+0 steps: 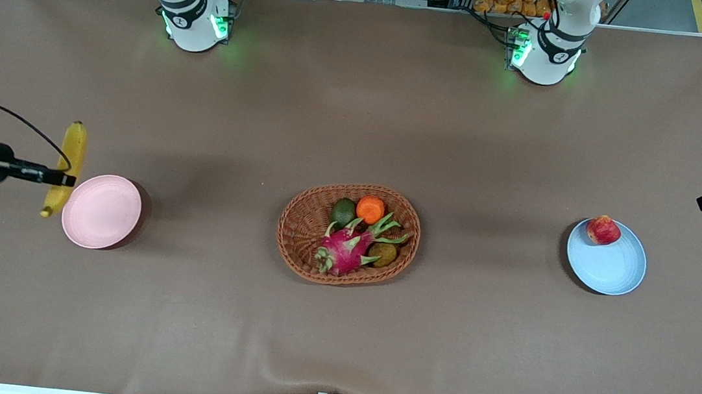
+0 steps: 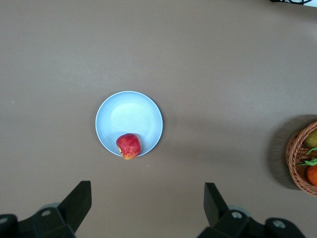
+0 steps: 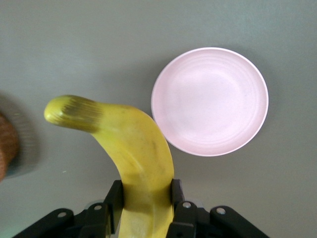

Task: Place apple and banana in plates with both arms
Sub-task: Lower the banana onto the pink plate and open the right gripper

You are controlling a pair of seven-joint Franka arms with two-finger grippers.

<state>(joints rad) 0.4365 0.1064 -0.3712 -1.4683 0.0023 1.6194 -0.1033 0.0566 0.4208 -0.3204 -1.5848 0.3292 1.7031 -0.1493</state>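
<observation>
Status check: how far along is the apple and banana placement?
Done: apple sits in the blue plate, left tool open above it. In hand: right tool is shut on the banana, in the air beside the pink plate. Left: set the banana in that plate.

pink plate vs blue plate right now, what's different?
The pink plate holds nothing; the blue plate has the apple resting at its rim. The pink one lies toward the right arm's end of the table, the blue toward the left arm's. The right hand holds the banana beside the pink plate; the left hand, open, is over the table by the blue one. Both look round, shallow and alike in size.
</observation>
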